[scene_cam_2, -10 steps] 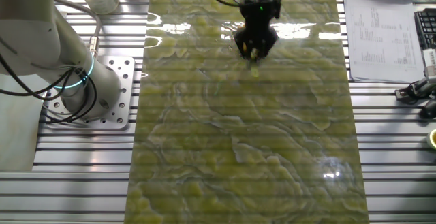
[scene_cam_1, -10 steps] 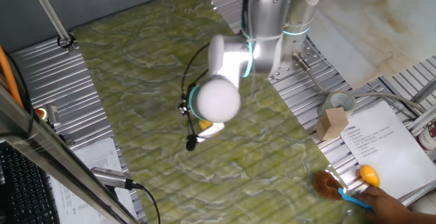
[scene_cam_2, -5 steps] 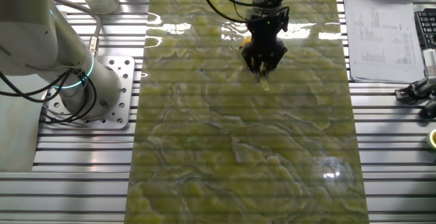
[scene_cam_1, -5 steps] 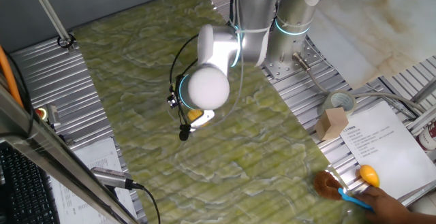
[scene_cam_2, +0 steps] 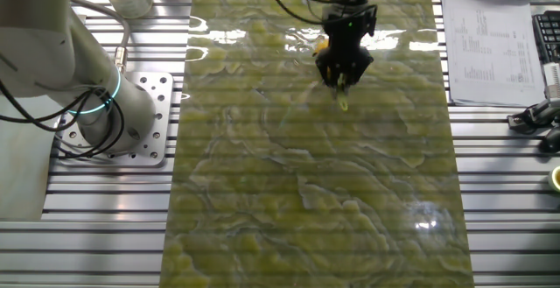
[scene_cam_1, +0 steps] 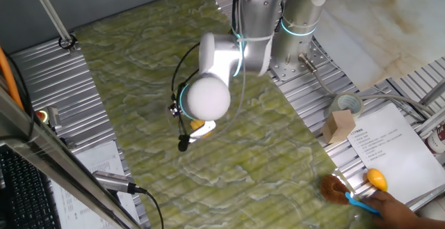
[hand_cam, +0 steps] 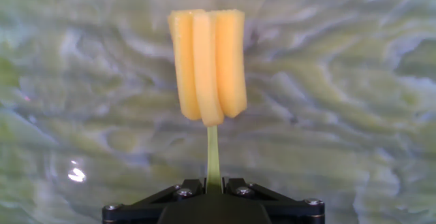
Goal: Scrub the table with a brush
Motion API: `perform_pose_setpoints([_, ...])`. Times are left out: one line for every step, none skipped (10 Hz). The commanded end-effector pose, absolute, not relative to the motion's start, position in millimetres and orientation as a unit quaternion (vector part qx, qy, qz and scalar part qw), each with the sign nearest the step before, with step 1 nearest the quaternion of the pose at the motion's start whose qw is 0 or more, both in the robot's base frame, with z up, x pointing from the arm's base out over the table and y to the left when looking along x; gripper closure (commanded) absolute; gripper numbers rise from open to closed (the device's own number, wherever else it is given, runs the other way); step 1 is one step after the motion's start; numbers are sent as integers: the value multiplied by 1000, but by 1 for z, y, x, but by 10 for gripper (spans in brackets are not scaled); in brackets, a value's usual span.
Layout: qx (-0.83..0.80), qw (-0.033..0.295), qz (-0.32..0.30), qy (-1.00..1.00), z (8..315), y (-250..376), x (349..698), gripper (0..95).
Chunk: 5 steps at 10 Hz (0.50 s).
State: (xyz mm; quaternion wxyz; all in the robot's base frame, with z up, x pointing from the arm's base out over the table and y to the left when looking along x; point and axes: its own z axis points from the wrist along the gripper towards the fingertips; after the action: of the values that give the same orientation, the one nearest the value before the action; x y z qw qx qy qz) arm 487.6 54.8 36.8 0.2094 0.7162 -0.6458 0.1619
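The table (scene_cam_1: 132,76) is a long olive-green and pale yellow marbled surface; it also shows in the other fixed view (scene_cam_2: 306,192) and fills the hand view (hand_cam: 354,101). The brush (hand_cam: 207,64) is bright yellow with a blocky head on a thin stick handle. My gripper (hand_cam: 213,183) is shut on the brush handle, head pointing away from the hand over the table. In the other fixed view the gripper (scene_cam_2: 343,73) is near the far middle of the table, the brush (scene_cam_2: 344,102) just below it. In one fixed view the brush (scene_cam_1: 202,127) peeks out under the hand.
Ribbed grey metal panels (scene_cam_2: 96,227) flank the table. The arm base (scene_cam_2: 131,117) stands at the left. A tape roll (scene_cam_1: 346,105), a cardboard block (scene_cam_1: 338,126), a paper sheet (scene_cam_1: 386,145), an orange-yellow ball (scene_cam_1: 376,179) and a blue-handled item (scene_cam_1: 361,202) lie at one end.
The gripper with the brush has slid across the table: rightward and slightly nearer in the other fixed view, leftward in one fixed view. The grip on the brush is unchanged.
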Motion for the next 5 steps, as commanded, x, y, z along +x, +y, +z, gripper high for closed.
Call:
perform_pose_setpoints([705,217,150,-658,40,76,487,950])
perform_pose_setpoints([698,219,149,-665,40,86,485,950])
perform_pose_setpoints([691,220,149,-672,39,98,482,950])
perform_pose_setpoints([684,220,150,-680,38,108,477,950])
perform_pose_setpoints([679,219,152,-684,38,114,474,950])
